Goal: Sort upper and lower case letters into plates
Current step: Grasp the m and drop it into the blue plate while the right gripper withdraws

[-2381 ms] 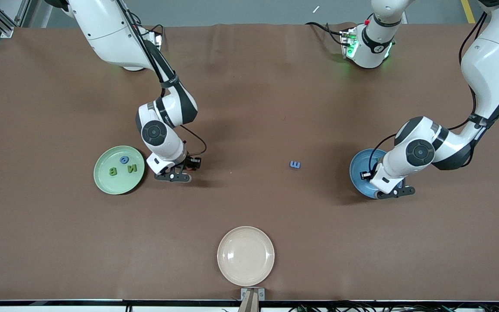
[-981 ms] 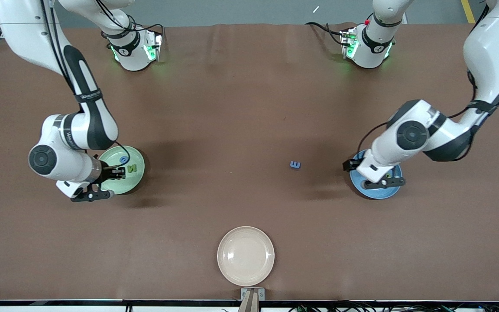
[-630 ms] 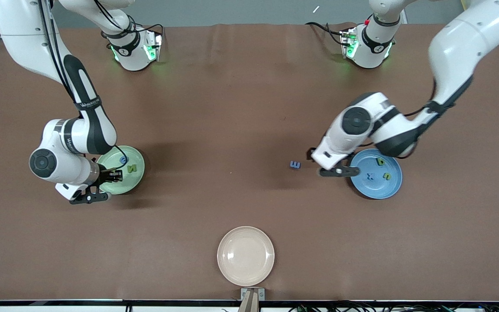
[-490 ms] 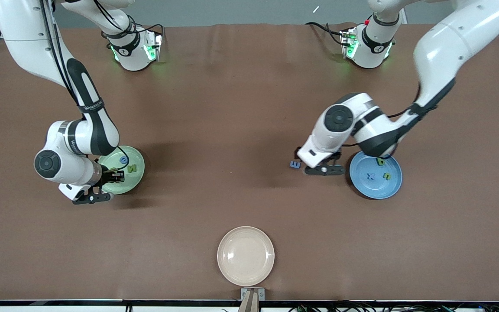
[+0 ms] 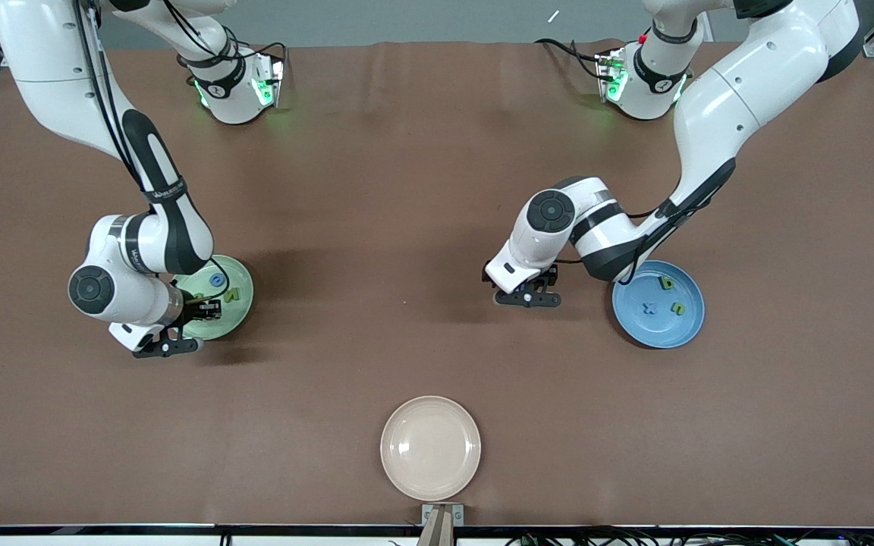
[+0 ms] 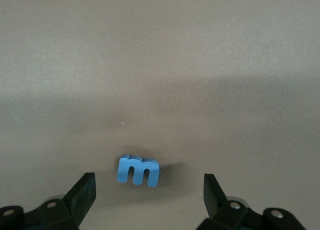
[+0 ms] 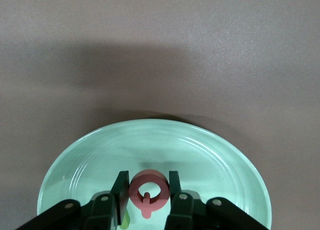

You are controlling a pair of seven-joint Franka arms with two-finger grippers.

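front view: brown matte table cover, slightly creased near the bases. pale green plate, round, shallow and glossy, lies toward the right arm's end; a blue ring letter and a green letter lie flat in it. right gripper is over this plate's rim at about 8 o'clock. blue plate, same size, lies toward the left arm's end with two green letters and a small blue one in it. left gripper is low over bare cover at 9 o'clock of the blue plate, apart from its rim. cream plate lies nearest the camera, near the table edge, with open cover all round it.

left wrist view: blue letter m, thick, foam-like, rounded legs, lies flat on the cover. the fingers stand spread wide, one on each side, touching nothing.

right wrist view: red ring-shaped letter with a tail, matte foam, sits clamped between the two dark fingers, over the green plate's smooth bowl. a green letter edge peeks beside one finger.
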